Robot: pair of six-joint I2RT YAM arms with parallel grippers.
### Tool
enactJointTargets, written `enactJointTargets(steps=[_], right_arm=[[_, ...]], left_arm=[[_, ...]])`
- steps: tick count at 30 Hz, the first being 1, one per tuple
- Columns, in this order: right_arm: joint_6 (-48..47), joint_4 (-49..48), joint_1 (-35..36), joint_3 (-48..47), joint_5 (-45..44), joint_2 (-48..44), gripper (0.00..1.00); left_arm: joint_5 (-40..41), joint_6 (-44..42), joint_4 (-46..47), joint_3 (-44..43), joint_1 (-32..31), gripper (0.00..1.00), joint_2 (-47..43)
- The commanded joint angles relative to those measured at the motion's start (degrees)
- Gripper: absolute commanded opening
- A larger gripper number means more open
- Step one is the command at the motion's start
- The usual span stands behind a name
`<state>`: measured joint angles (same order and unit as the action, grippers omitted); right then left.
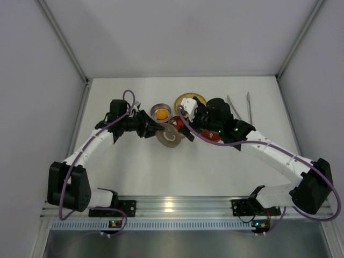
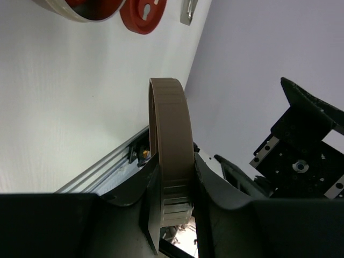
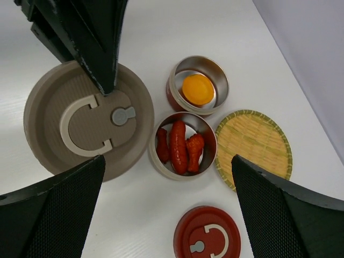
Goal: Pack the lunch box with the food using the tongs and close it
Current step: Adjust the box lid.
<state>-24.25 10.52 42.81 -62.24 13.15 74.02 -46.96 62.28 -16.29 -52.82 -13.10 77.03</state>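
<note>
My left gripper (image 2: pixel 174 180) is shut on the edge of a round tan lid (image 3: pixel 88 121), held roughly level just in front of the lunch box tins. One lunch box tin (image 3: pixel 214 72) holds the orange-yellow ball of food (image 3: pixel 198 89). The other tin (image 3: pixel 207 161) holds the red food pieces (image 3: pixel 178 146). My right gripper (image 3: pixel 167 166) hangs wide open above this tin with nothing between its fingers. The silver tongs (image 1: pixel 240 107) lie on the table at the back right, apart from both grippers.
A woven yellow plate (image 3: pixel 253 148) lies right of the tins, touching neither. A red lid (image 3: pixel 207 242) lies flat on the table to the right of the tins. Grey walls close off the table at the back and both sides.
</note>
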Motion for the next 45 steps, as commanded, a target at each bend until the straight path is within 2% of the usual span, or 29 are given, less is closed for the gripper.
enactJointTargets(steps=[1,7,22,25,38,45], right_arm=[[-0.27,-0.07,2.45,-3.07,1.53,-0.63,0.99],[-1.15,2.92,5.09,-2.27,4.17,-1.51,0.99],[-5.54,3.54,8.96,-4.21,1.89,2.53,0.99],[-6.25,2.23,9.66,-4.47,-1.09,2.97,0.99],[-7.83,-6.03,8.96,-5.79,-24.55,0.95,0.99],[-8.36,-9.11,8.17,-6.67,-29.93,0.34,0.99]], left_arm=[[-7.43,5.57,8.82,0.7,0.27,0.0,0.83],[-9.99,8.73,13.83,1.93,0.27,0.0,1.01],[-14.56,14.09,19.02,4.21,0.18,0.0,0.84],[-14.83,14.27,18.93,4.3,0.1,0.0,0.66],[-16.23,15.06,19.37,6.06,0.1,0.0,1.45],[-16.32,14.8,19.46,5.97,0.1,0.0,2.77]])
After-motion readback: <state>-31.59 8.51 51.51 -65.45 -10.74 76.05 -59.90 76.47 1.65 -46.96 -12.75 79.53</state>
